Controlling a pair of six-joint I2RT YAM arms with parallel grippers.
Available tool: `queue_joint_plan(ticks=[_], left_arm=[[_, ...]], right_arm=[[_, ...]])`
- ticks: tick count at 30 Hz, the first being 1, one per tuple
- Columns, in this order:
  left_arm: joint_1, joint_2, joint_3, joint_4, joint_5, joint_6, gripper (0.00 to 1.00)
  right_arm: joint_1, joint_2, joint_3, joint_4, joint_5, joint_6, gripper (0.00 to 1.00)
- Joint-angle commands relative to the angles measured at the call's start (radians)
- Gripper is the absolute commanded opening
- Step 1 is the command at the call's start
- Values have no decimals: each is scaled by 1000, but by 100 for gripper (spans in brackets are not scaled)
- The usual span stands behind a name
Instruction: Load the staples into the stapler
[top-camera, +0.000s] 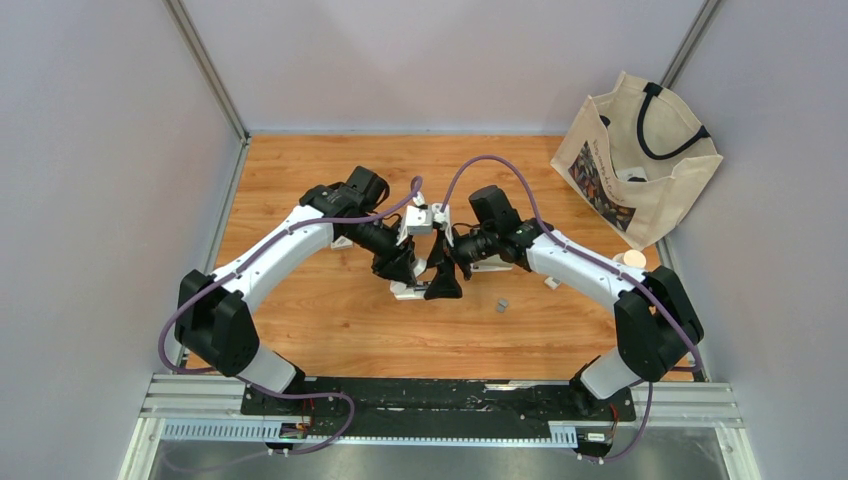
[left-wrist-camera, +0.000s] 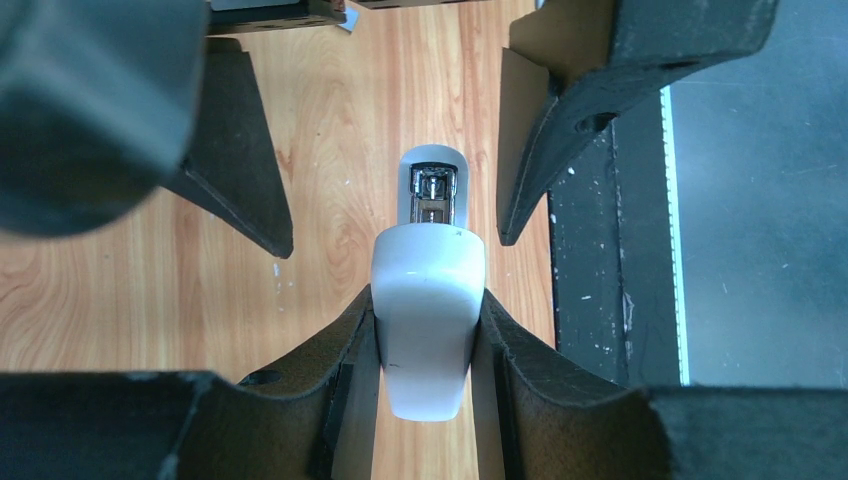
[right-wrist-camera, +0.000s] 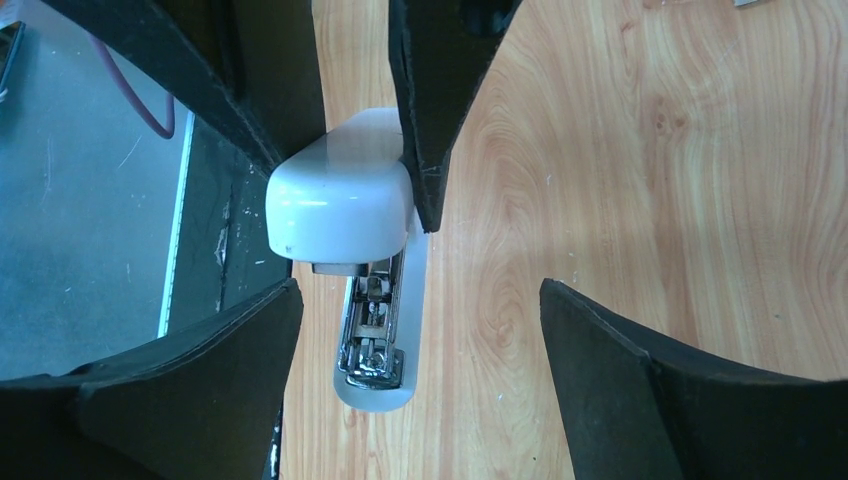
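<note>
The white stapler (top-camera: 408, 291) is held up above mid-table, between both grippers. My left gripper (left-wrist-camera: 428, 300) is shut on its white top cover (left-wrist-camera: 428, 330), and beyond the cover the metal channel (left-wrist-camera: 433, 195) is exposed. In the right wrist view the cover (right-wrist-camera: 340, 205) is raised above the bare metal magazine (right-wrist-camera: 372, 335). My right gripper (right-wrist-camera: 420, 290) is open and empty, its fingers standing wide on either side of the stapler's front end. The staples (top-camera: 502, 305) are a tiny dark-grey strip on the wood, right of the stapler and apart from both grippers. They show at the top edge of the left wrist view.
A cream tote bag (top-camera: 640, 160) stands at the back right. A small beige round object (top-camera: 632, 260) and a small white piece (top-camera: 551, 283) lie by the right arm. The black mounting rail (top-camera: 440, 395) runs along the near edge.
</note>
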Motion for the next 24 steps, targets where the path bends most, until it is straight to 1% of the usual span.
queue_joint_plan(ticks=[1,5,12,16,20,24], left_arm=[[-3,-47,-6,91,-2,-73,0],[-1,-50,-14,97,-4,-79,0],[16,-49,-20,104,44,-80,0],[19,-56,-29,114,45,-87,0],[20,-53,-34,113,48,-84,0],[20,-49,-34,107,45,-74,0]], right_arm=[[20,11,13,53,43,20,91],[20,13,0,52,42,11,91],[20,40,-1,43,29,-6,90],[20,50,-4,43,13,-8,90],[20,48,-6,53,17,-3,86],[20,33,-6,56,32,-3,86]])
